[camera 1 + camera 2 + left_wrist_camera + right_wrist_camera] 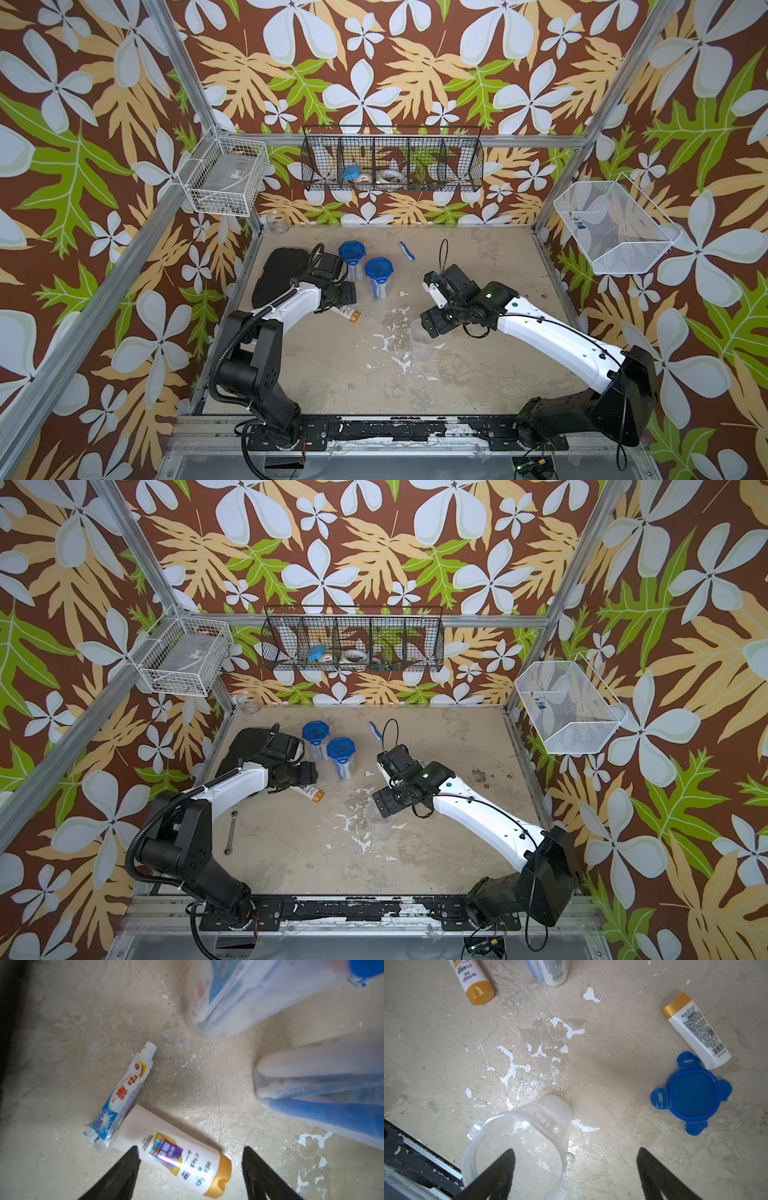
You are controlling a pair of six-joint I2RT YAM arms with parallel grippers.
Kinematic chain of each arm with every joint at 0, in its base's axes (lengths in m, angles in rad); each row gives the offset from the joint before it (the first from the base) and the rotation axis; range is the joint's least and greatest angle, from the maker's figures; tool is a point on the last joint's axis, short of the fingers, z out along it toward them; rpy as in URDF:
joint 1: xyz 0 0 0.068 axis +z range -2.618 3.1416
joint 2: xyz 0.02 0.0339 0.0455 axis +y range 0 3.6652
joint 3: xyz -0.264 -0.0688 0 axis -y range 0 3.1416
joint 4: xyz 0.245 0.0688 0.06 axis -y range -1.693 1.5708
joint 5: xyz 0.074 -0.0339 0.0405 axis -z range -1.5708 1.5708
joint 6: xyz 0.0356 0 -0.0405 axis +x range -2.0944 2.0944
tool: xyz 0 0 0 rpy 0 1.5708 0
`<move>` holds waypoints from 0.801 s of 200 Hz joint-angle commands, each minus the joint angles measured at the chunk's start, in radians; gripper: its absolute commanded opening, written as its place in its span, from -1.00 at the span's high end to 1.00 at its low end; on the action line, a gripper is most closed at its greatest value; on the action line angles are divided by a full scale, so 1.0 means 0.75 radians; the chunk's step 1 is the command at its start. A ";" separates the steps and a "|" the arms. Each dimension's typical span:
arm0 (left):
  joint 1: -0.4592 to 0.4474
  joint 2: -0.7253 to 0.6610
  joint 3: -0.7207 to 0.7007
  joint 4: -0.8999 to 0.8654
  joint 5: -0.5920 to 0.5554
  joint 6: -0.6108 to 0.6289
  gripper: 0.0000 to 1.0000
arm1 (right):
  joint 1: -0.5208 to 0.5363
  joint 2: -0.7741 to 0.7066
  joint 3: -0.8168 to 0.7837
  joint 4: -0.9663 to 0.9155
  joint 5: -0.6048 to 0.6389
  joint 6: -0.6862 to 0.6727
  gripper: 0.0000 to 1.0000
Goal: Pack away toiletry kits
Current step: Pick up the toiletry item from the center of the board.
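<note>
Two clear cups with blue clip lids [351, 253] [379, 270] stand packed at the back left. A white gold-capped bottle [172, 1151] lies flat beside a toothpaste tube [122, 1097]; my left gripper [191, 1148] hangs open astride the bottle without gripping it. An empty lidless cup [519, 1147] stands upright at centre. My right gripper [576, 1149] is open over it, one finger above its mouth, its rim between the jaws. A loose blue lid [689, 1093] and a second bottle [695, 1030] lie nearby. A blue-white toothbrush [407, 251] lies further back.
A black oblong case [282, 270] lies at the left edge, and a glass jar [277, 222] stands in the back left corner. A wrench [230, 833] lies front left. Wire baskets hang on the back wall [392, 166] and on the side walls [226, 176] [615, 226].
</note>
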 commanded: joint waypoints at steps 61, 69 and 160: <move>0.002 0.052 -0.069 0.115 0.082 0.023 -0.67 | -0.053 -0.065 -0.025 -0.028 0.012 0.023 -0.82; 0.003 0.045 -0.081 0.106 0.088 0.017 -0.67 | -0.055 -0.066 -0.027 -0.026 0.011 0.023 -0.82; -0.004 -0.110 -0.187 -0.135 0.096 -0.058 -0.70 | -0.085 -0.080 -0.045 0.007 0.008 0.010 -0.82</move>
